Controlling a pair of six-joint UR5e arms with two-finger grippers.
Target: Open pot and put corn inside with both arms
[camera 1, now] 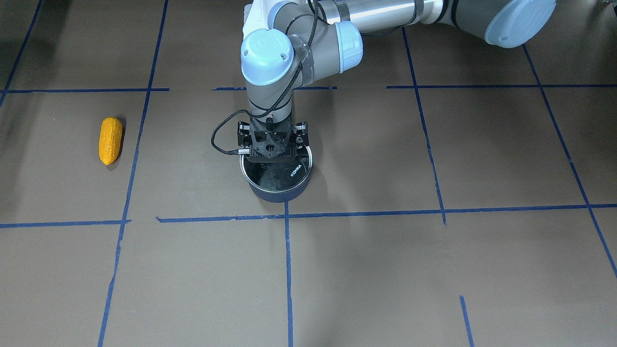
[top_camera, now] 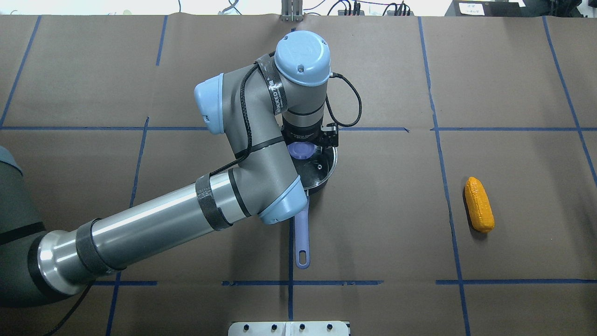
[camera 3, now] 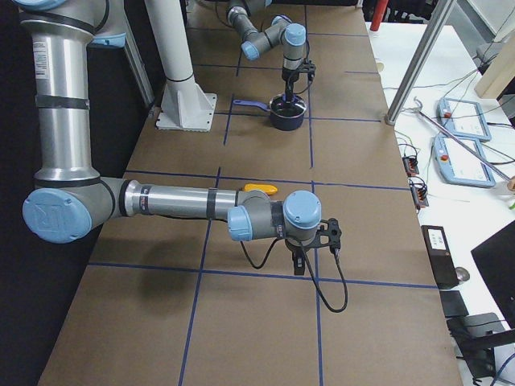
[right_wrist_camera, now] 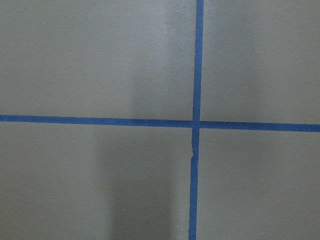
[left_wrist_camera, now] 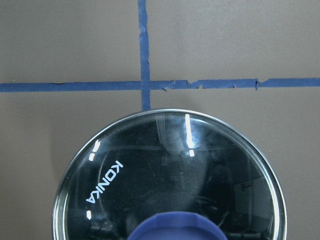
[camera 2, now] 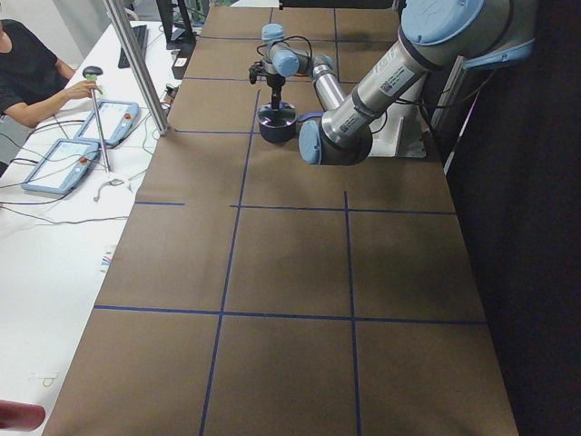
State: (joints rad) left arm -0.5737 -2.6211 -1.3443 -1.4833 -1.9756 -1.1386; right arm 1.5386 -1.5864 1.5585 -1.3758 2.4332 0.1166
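The dark navy pot [camera 1: 277,193] stands mid-table, its lavender handle [top_camera: 302,233] pointing toward the robot's base. The glass lid [left_wrist_camera: 170,170] with "KONKA" print lies on it. My left gripper [camera 1: 272,152] is straight above the lid, down at the purple knob [top_camera: 301,150]. Its fingers are hidden by the wrist and camera mount, so I cannot tell if they grip the knob. The orange-yellow corn [top_camera: 479,211] lies flat on the robot's right side, well away from the pot. My right gripper [camera 3: 299,264] hangs over bare table near the corn [camera 3: 259,189]; its state is unclear.
Blue tape lines grid the brown table cover. The white base stand [camera 3: 181,80] rises at the robot's side. An operators' bench with tablets [camera 2: 64,163] and a metal post [camera 2: 136,64] runs along the far edge.
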